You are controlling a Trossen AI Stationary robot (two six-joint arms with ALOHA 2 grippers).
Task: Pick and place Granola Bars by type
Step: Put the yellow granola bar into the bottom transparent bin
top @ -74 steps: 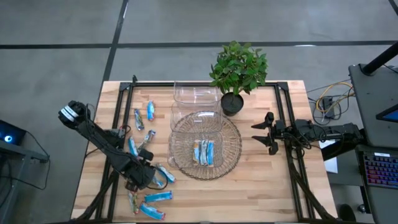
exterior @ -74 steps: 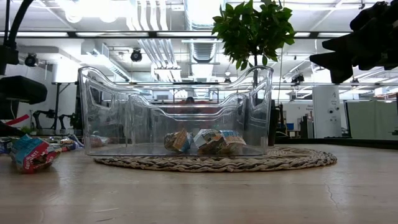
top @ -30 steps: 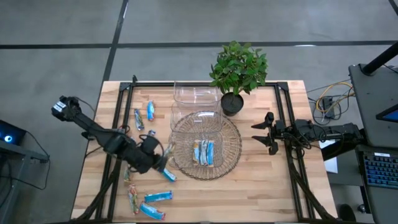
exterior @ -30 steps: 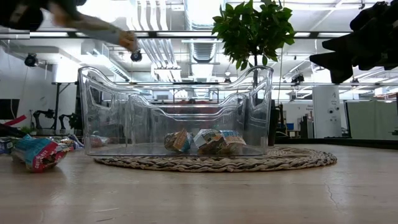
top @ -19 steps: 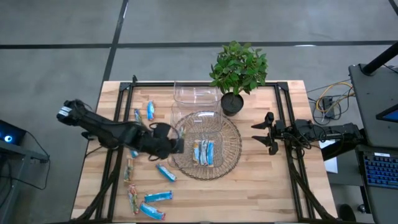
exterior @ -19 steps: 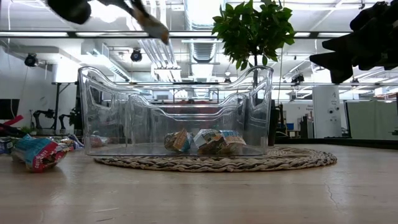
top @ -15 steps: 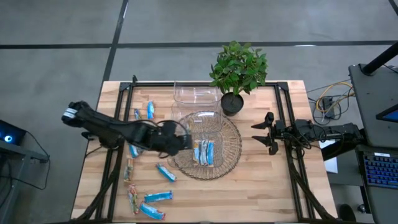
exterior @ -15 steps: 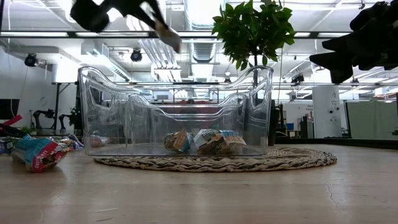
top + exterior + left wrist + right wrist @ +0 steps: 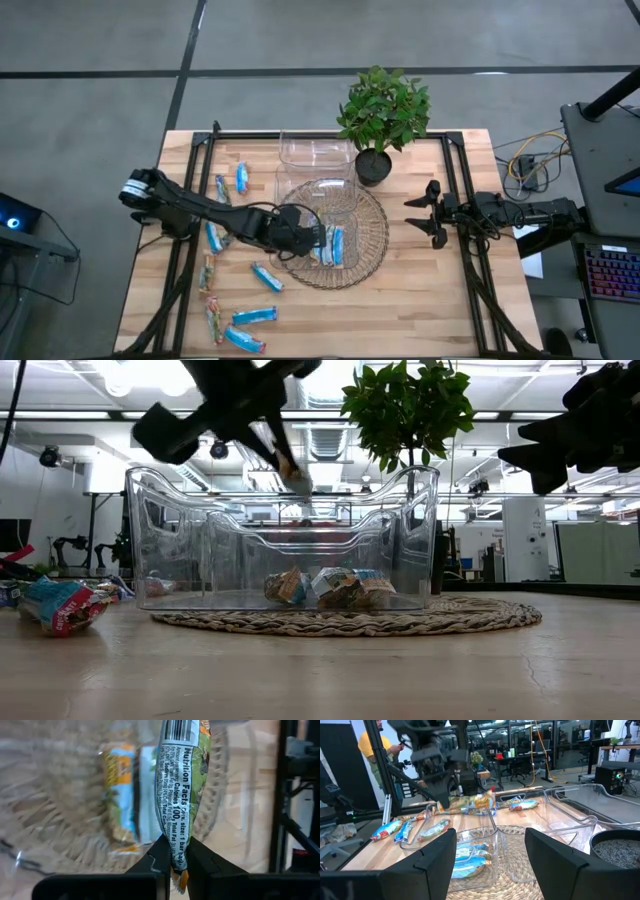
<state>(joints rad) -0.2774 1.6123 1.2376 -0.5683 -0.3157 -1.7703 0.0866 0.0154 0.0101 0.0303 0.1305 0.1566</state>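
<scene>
The left end effector (image 9: pixel 174 862), at the high view's centre, pinches a light, crinkly, slippery bar (image 9: pixel 181 785) by its flat end seal, the surest hold.

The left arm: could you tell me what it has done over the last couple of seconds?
The left gripper lifted a granola bar from the loose pile at the table's left and carried it rightward over the clear container on the woven mat. The right gripper stayed parked.

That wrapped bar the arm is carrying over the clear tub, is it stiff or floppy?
Probably fairly stiff: the bar, pinched only at one end by the left tool, stands out straight. Its crinkled foil wrapper likely makes it slippery, and it seems light.
</scene>
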